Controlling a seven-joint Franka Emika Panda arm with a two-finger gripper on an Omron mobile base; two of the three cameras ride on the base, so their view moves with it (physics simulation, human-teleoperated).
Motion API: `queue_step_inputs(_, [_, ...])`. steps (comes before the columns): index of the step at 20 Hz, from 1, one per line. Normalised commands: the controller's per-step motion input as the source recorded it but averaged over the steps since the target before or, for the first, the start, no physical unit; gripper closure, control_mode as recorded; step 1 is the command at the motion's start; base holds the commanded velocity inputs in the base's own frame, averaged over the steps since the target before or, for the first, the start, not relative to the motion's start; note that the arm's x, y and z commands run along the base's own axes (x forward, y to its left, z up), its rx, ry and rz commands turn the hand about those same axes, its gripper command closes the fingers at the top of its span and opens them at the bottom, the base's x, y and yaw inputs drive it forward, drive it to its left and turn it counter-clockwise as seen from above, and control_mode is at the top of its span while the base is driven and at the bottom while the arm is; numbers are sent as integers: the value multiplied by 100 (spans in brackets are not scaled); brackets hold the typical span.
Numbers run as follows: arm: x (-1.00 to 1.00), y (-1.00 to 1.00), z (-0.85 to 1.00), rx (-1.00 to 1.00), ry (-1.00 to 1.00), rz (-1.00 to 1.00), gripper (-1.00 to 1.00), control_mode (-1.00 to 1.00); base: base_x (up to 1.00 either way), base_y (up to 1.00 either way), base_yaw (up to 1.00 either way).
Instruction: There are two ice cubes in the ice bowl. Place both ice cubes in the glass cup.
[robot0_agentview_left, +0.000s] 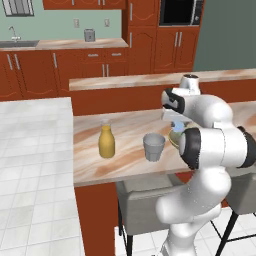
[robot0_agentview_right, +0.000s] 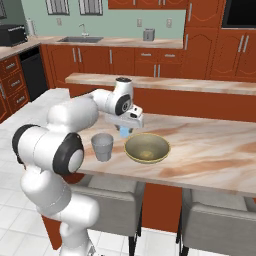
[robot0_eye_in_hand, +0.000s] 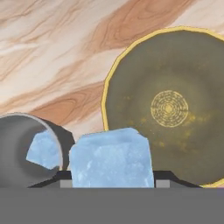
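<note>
1. Left base view — I see the gripper (robot0_agentview_left: 176, 121) hanging above the counter (robot0_agentview_left: 125, 150), with a pale blue ice cube (robot0_agentview_left: 177, 125) showing just under it. The glass cup (robot0_agentview_left: 154, 147) stands below and to its left, well short of the gripper; the ice bowl (robot0_agentview_left: 174, 136) peeks out directly beneath, mostly behind my arm's elbow. A yellow bottle (robot0_agentview_left: 106, 141) stands farther left, beyond the cup. The arm rises from the base, folds at the elbow and reaches forward, with the hand pointing down.

2. Right base view — the gripper (robot0_agentview_right: 125, 127) holds the cube (robot0_agentview_right: 124, 131) between cup (robot0_agentview_right: 102, 147) and bowl (robot0_agentview_right: 147, 148), above both. The bowl looks empty. The upper arm leans forward over the counter's edge and the wrist turns downward.

3. Hand view — the held cube (robot0_eye_in_hand: 111, 159) sits right at the fingertips, so I judge the fingers pressed onto it, though the tips themselves are hidden. To the gripper's left lies the cup's mouth (robot0_eye_in_hand: 26, 148), with the other cube (robot0_eye_in_hand: 43, 149) inside it. To the right the bowl (robot0_eye_in_hand: 168, 107) is bare.

4. My judgement: one cube is delivered, the second is lifted out of the bowl — what remains is to shift over the cup and release.
</note>
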Motion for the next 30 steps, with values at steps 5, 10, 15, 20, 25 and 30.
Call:
queue_step_inputs(5, [-11,99,0,1,-1,-17,100,-100,0,0,0])
queue_step_inputs(10, [0,100,0,0,-1,-18,100,-100,0,0,0])
queue_step_inputs(15, [5,39,0,-6,1,-6,100,-100,0,0,0])
queue_step_inputs(20, [7,-19,-12,0,6,-5,100,-100,0,0,0])
queue_step_inputs(25, [7,-27,0,5,1,-3,100,-100,0,0,0])
queue_step_inputs(30, [24,-22,0,5,1,-1,100,-100,0,0,0])
